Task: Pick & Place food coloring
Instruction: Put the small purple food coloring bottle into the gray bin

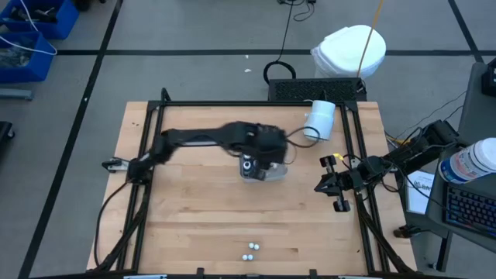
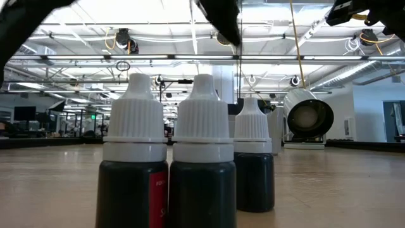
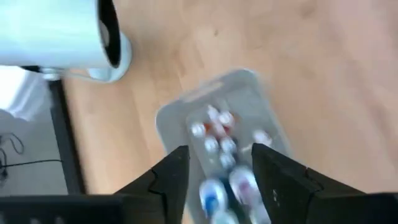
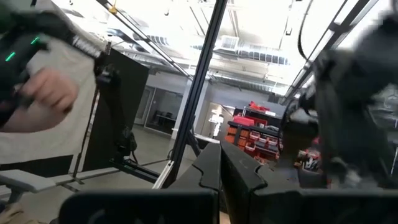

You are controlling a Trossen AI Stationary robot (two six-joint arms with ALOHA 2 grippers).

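My overhead camera is looking straight down, taking in the whole wooden table (image 1: 201,209) and both my arms. My table-height camera is sitting right behind three food coloring bottles (image 2: 202,158), looking level across the wood into the room; those same bottles are showing overhead as small white dots (image 1: 249,250) near the table's front edge. The lying white cylinder (image 2: 308,117) is facing it open-mouthed, and overhead it is lying by the far edge (image 1: 320,118). My left wrist camera is pointing down, close over the grey tray (image 3: 242,106). My right wrist camera is tilting upward into the room.
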